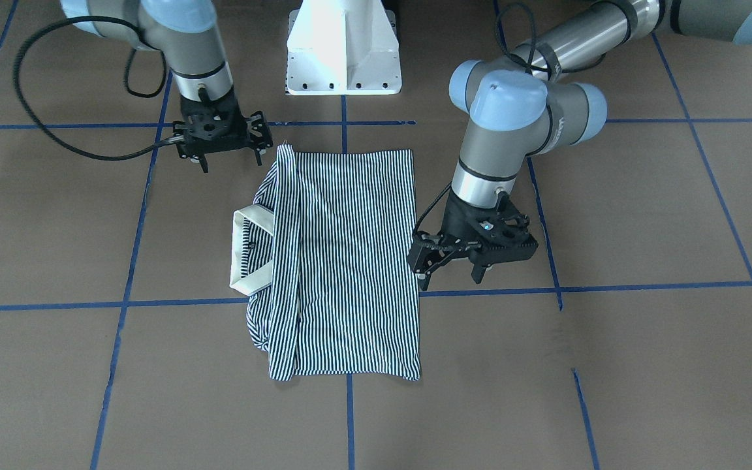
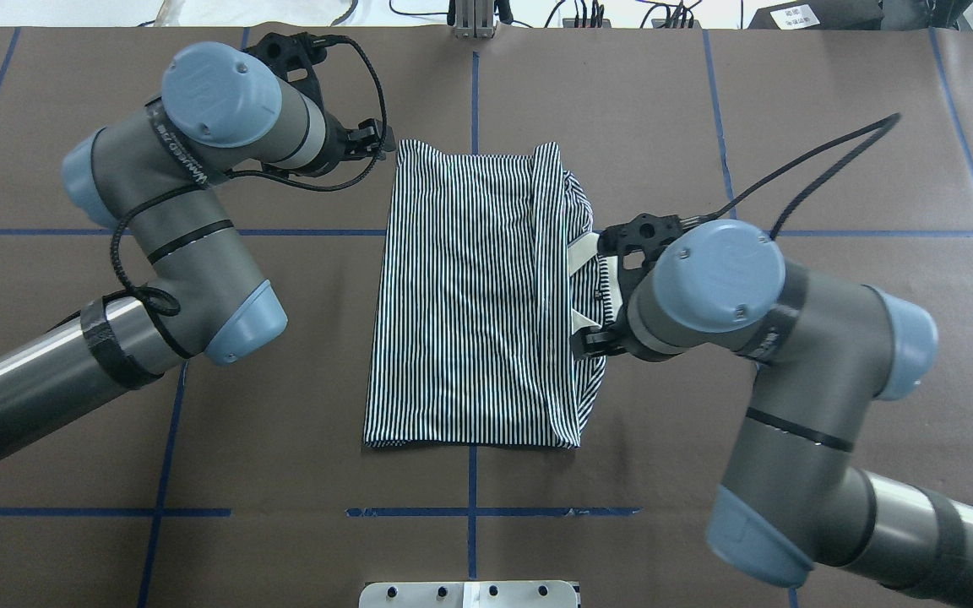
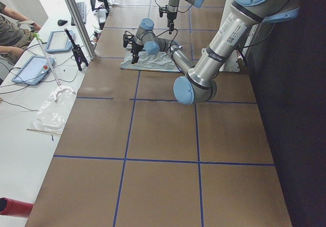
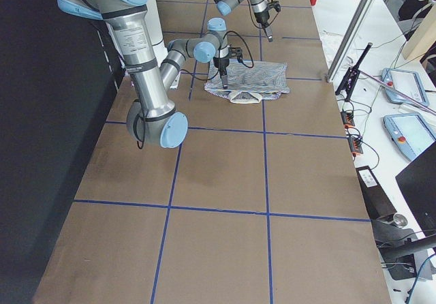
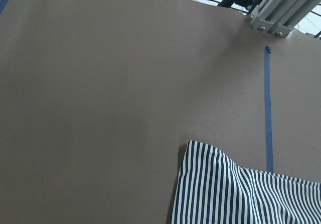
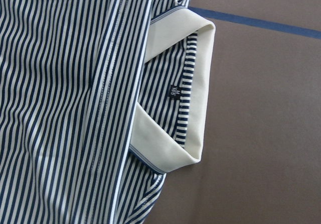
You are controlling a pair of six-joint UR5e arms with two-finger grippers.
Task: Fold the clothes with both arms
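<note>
One striped polo shirt (image 1: 343, 261), neck label (image 6: 173, 91) unreadable

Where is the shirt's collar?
In the front view, the collar sticks out of the shirt's left edge, on the right arm's side.

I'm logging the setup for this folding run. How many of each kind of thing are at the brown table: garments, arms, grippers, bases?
Striped polo shirt: 1
Robot arms: 2 (left arm, right arm)
Black grippers: 2 (left gripper, right gripper)
White pedestal base: 1
Total: 6
</note>
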